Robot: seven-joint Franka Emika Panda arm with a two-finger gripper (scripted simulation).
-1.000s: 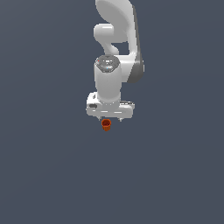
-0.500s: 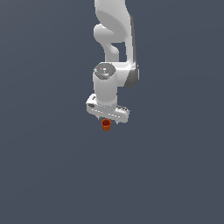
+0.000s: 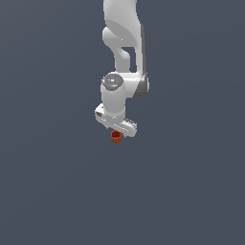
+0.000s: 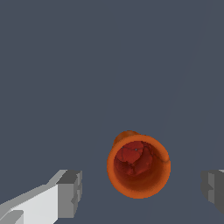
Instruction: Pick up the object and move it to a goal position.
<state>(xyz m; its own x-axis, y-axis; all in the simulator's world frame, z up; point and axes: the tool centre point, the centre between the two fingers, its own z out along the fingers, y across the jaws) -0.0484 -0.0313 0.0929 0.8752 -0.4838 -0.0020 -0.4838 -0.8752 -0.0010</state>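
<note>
The object (image 3: pixel 116 137) is a tiny orange-red cup with a darker hollow top, standing upright on the grey floor. In the exterior view it shows just below my white gripper (image 3: pixel 116 130), which points straight down over it. In the wrist view the cup (image 4: pixel 139 166) lies between my two grey fingertips (image 4: pixel 70 194), with clear gaps on both sides. The gripper (image 4: pixel 140 190) is open wide and touches nothing. The cup's base is partly hidden by its own rim.
The white arm (image 3: pixel 122 43) rises above the gripper to the upper edge of the exterior view. A plain dark grey floor (image 3: pixel 191 191) lies all around. No goal marker shows.
The hand has turned about its vertical axis, so its finger bar now runs at a slant, and it has come a little lower. The cup has not moved.
</note>
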